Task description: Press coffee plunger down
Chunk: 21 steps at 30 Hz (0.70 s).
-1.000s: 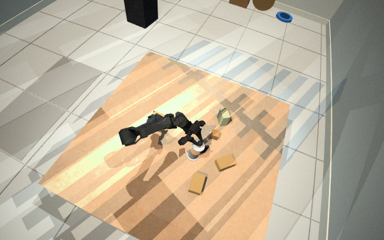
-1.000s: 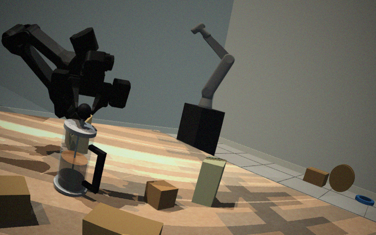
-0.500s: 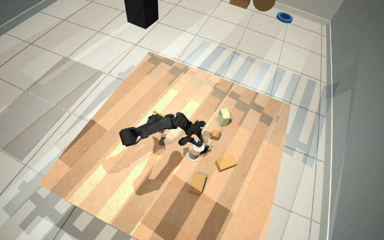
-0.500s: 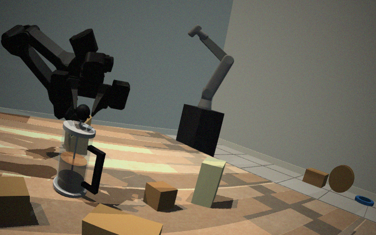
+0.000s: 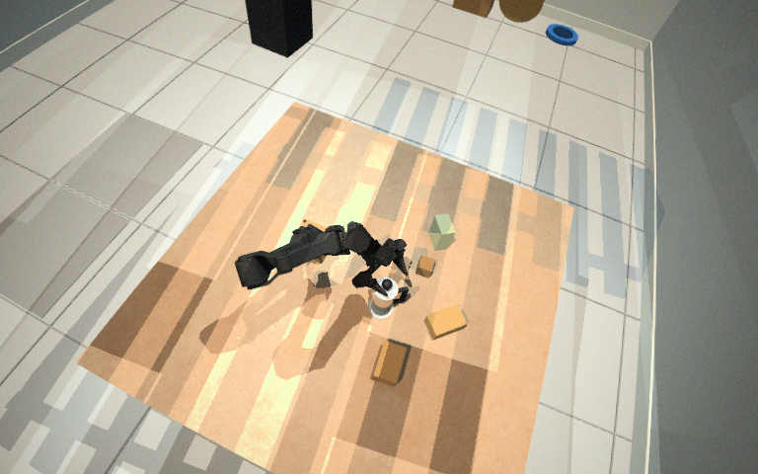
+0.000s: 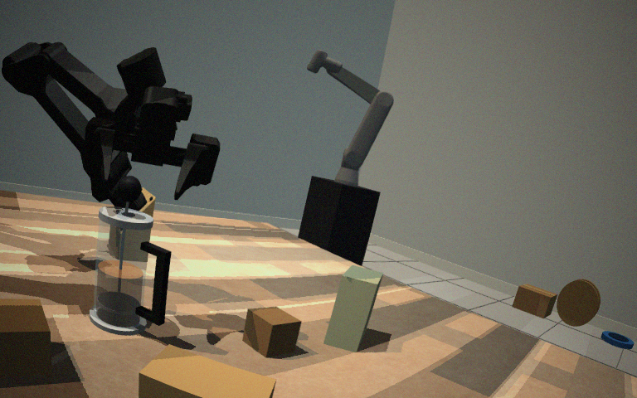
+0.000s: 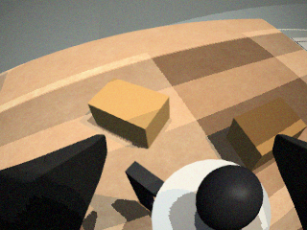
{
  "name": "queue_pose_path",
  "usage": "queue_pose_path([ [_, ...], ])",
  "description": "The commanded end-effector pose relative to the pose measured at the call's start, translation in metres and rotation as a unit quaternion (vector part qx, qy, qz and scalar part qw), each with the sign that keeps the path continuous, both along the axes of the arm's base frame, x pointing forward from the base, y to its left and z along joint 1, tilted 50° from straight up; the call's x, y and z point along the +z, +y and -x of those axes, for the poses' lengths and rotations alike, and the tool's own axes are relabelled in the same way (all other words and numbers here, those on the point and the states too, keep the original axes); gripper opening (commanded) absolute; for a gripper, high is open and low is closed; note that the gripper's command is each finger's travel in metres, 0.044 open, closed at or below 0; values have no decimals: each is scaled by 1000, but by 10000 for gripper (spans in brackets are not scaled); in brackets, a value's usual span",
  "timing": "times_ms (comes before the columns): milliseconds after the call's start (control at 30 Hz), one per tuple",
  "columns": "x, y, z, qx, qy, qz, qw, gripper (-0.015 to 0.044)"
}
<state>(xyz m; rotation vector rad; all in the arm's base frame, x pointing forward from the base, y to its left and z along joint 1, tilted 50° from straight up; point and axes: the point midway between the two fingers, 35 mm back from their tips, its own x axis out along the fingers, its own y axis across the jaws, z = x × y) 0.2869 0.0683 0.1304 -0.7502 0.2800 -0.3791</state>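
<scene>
The coffee press [image 5: 382,303] [image 6: 161,283] stands upright on the wooden surface, its black handle also showing in the wrist view [image 7: 142,182]. The black round plunger knob [image 5: 386,283] [image 6: 127,188] [image 7: 229,197] sits just above the white lid, with a short piece of rod between them. A dark disc [image 6: 116,308] sits low in the glass, near the base. My gripper [image 5: 397,285] [image 6: 138,197] [image 7: 195,145] is wide open around the knob's level. The knob lies between the spread fingers in the wrist view, nearer the right one, and neither finger appears to touch it.
A yellow block [image 5: 446,321] [image 6: 206,375] [image 7: 129,107] and a brown block [image 5: 391,361] [image 6: 21,337] [image 7: 269,129] lie near the press. A small brown cube [image 5: 425,266] [image 6: 272,331] and a green block [image 5: 442,231] [image 6: 354,307] stand on its handle side.
</scene>
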Motion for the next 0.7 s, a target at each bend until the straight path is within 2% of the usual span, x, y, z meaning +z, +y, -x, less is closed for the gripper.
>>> queue_pose_path([
  [0, 10, 10, -2, 13, -11, -13, 1000, 440],
  [267, 20, 30, 4, 9, 7, -15, 1000, 440],
  [433, 45, 47, 23, -2, 13, -1, 1000, 440],
  [667, 56, 50, 30, -3, 9, 7, 1000, 440],
])
